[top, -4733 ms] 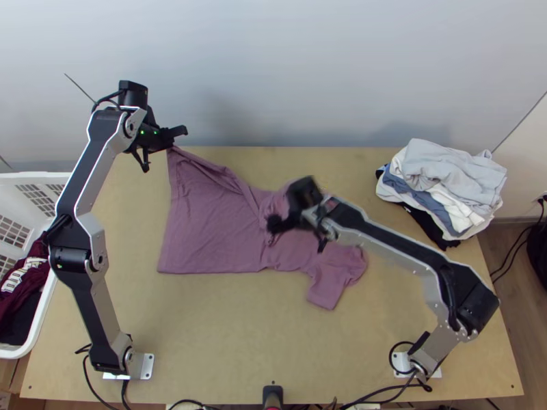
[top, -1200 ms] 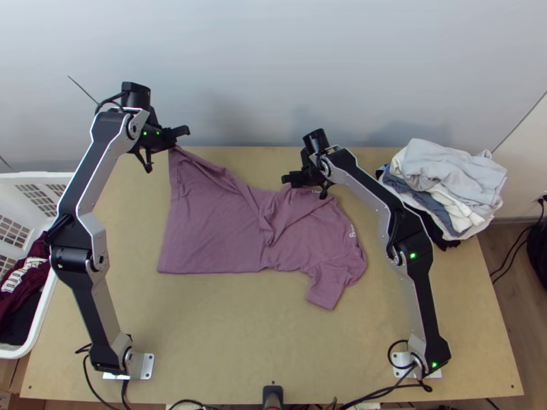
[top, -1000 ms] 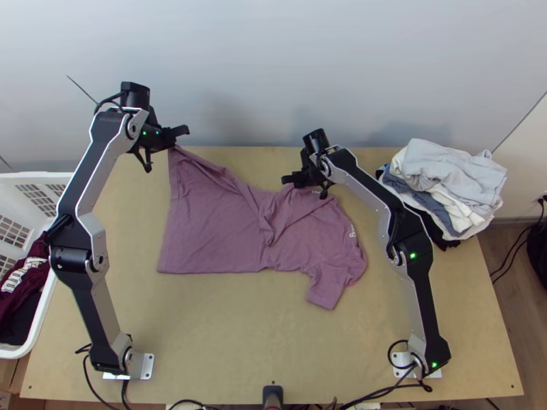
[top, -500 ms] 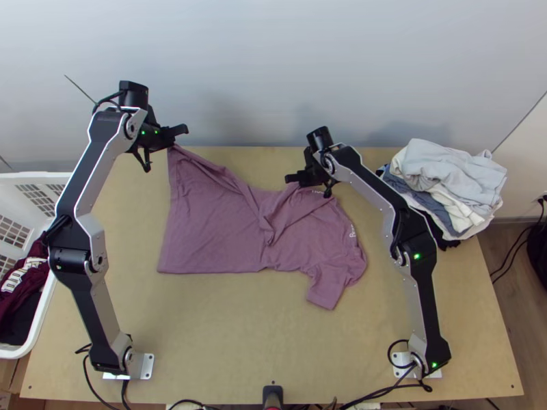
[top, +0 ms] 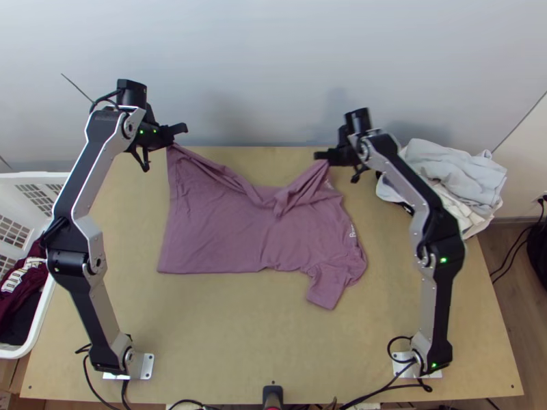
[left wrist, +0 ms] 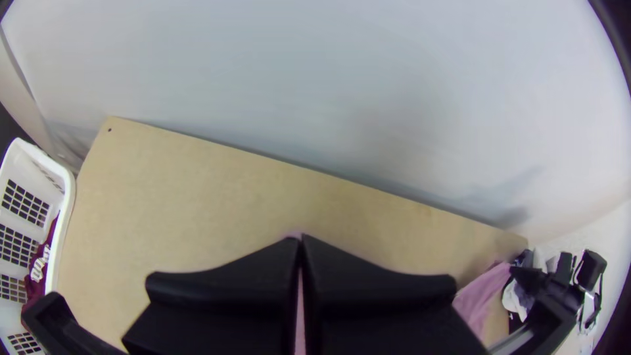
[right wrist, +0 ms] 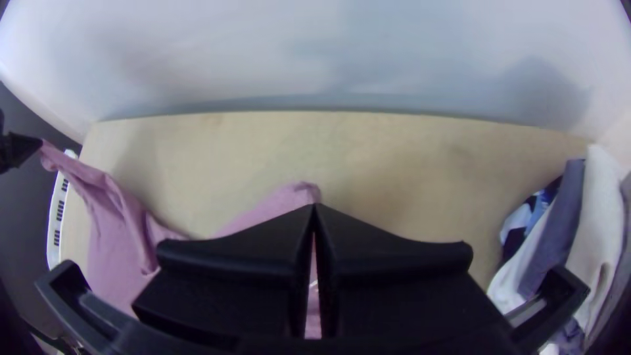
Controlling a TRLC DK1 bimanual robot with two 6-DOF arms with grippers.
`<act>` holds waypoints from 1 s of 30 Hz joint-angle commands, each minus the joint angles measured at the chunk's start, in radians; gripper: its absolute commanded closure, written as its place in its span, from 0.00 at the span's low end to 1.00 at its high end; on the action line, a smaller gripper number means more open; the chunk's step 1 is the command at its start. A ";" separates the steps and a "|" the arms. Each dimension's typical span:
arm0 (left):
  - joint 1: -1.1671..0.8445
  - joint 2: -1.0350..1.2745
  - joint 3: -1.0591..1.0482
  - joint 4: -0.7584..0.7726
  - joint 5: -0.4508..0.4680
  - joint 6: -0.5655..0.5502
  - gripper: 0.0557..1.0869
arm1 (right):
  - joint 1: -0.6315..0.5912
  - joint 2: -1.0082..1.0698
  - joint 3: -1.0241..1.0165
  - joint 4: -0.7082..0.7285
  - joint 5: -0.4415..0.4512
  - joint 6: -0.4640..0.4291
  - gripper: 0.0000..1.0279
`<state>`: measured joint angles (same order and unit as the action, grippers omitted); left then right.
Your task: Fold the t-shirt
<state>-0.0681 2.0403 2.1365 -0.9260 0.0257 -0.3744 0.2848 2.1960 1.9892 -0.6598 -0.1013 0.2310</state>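
The mauve t-shirt (top: 225, 225) lies spread on the table, its far edge lifted at two places and sagging in folds between them. My left gripper (top: 174, 140) is shut on the shirt's far left corner near the table's back edge. Shut on another part of the far side, toward the collar end, is my right gripper (top: 324, 158). One sleeve lies flat toward the near right. In the left wrist view the left gripper (left wrist: 300, 242) has its fingers together. The right wrist view has the right gripper (right wrist: 315, 209) closed, with shirt cloth (right wrist: 292, 197) at its tips.
A pile of folded clothes (top: 451, 174) sits at the table's far right, beside and partly under the right arm. A white basket (top: 42, 311) with dark clothing stands at the left edge. A pale wall (top: 273, 68) rises behind the table. Bare wood (top: 225, 335) lies in front of the shirt.
My right gripper took hold of the shirt's far side and has moved right and toward the back, drawing up a fold of cloth. The left gripper has barely moved.
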 commanded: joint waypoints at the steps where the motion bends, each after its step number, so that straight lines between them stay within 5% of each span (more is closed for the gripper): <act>1: 0.001 -0.023 0.000 -0.008 0.000 -0.006 0.96 | -0.098 -0.073 -0.033 0.085 0.040 0.002 0.97; 12: 0.001 -0.031 -0.001 -0.010 0.000 -0.003 0.96 | -0.180 0.016 -0.095 0.137 0.054 0.002 0.95; 19: 0.001 -0.017 -0.003 -0.008 0.000 -0.003 0.96 | -0.145 0.018 -0.147 0.135 0.003 0.060 0.43; 26: -0.009 -0.006 0.000 0.006 0.000 -0.003 0.96 | -0.012 0.024 0.019 0.040 -0.146 0.189 0.41; 30: -0.018 0.004 0.011 0.010 0.000 -0.006 0.96 | 0.082 0.094 0.120 -0.046 -0.170 0.188 0.41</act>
<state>-0.0750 2.0300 2.1357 -0.9260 0.0257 -0.3782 0.2432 2.2234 1.9797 -0.6033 -0.2104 0.3771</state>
